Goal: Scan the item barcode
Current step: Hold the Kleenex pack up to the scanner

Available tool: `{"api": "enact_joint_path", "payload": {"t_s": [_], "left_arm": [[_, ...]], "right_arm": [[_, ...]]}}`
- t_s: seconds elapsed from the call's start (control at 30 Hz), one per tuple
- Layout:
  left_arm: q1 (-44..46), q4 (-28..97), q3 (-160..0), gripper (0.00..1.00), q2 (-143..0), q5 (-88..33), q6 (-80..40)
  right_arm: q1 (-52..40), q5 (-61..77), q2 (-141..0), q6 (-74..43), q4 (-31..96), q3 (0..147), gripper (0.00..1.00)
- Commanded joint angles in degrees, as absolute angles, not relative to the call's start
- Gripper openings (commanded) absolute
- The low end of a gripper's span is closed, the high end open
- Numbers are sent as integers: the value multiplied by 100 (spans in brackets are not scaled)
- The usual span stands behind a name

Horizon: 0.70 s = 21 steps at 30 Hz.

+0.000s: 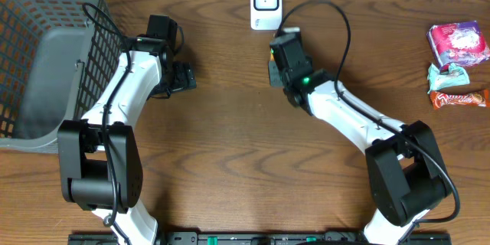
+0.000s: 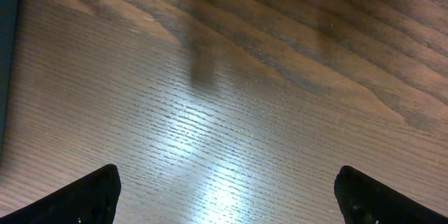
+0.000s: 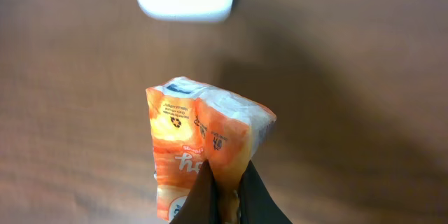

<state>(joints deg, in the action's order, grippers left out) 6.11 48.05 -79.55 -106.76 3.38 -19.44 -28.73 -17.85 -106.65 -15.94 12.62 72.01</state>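
Now, at ten o'clock sits the basket (image 1: 31, 15), its grey floor showing. Beside it the left arm (image 1: 115, 96) reaches toward one o'clock, elbow bent, with the left claw (image 2: 225, 199) spread wide over the table (image 2: 245, 77). At twelve o'clock stands the scanner (image 1: 265, 4). The right arm (image 1: 344, 111) stretches toward eleven o'clock, and the right claw (image 3: 222, 197) is clenched on an orange packet (image 3: 199, 133), just short of the scanner. Snacks (image 1: 457, 42) lie at two o'clock.

Orange packet (image 3: 203, 140) held up near the white scanner (image 1: 265, 3)

The orange packet is crinkly, with white at its top and tiny print on its side. It stands upright, pinched at its bottom end by the right gripper (image 3: 225, 189). The white scanner sits on the table (image 1: 230, 138) just ahead of it, not touching.
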Motion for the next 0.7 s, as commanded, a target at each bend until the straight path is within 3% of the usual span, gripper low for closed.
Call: {"api": "enact_joint_path", "payload": {"t_s": [0.0, 0.27, 0.5, 0.67], "left_arm": [[602, 4838, -8001, 98, -10683, 414, -1887], [602, 4838, -8001, 98, -10683, 414, -1887], [602, 4838, -8001, 98, -10683, 414, -1887], [602, 4838, -8001, 98, -10683, 414, -1887]], "right_arm": [[-2821, -2235, -10569, -1175, 1269, 7856, 1], [-2543, -2239, -10986, -666, 1822, 9465, 1], [-2344, -2268, -12164, -314, 2473, 10792, 1], [-2471, -3251, -12980, 694, 2532, 11878, 1]]}}
